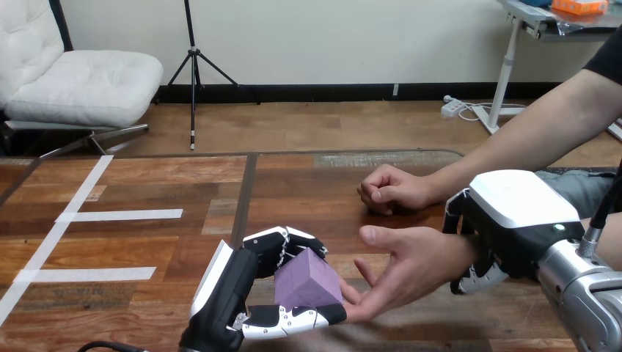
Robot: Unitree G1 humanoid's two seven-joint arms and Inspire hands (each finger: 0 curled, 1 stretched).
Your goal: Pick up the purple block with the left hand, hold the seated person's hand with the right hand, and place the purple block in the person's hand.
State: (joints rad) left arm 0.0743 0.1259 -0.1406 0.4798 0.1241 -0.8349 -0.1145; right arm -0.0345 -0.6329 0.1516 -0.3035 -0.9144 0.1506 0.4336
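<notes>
The purple block (306, 282) is pinched between the thumb and curled fingers of the left hand (235, 290). It touches the fingertips of the person's open hand (414, 264) just right of it. It looks rigid, light and smooth, so opposite flat faces grip best. Farther right, the right hand (513, 227) curls round the person's wrist (460, 253).

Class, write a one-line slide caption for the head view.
Robot's left hand holds the purple block at the person's open hand, whose wrist the right hand clasps, over the wooden table.
</notes>
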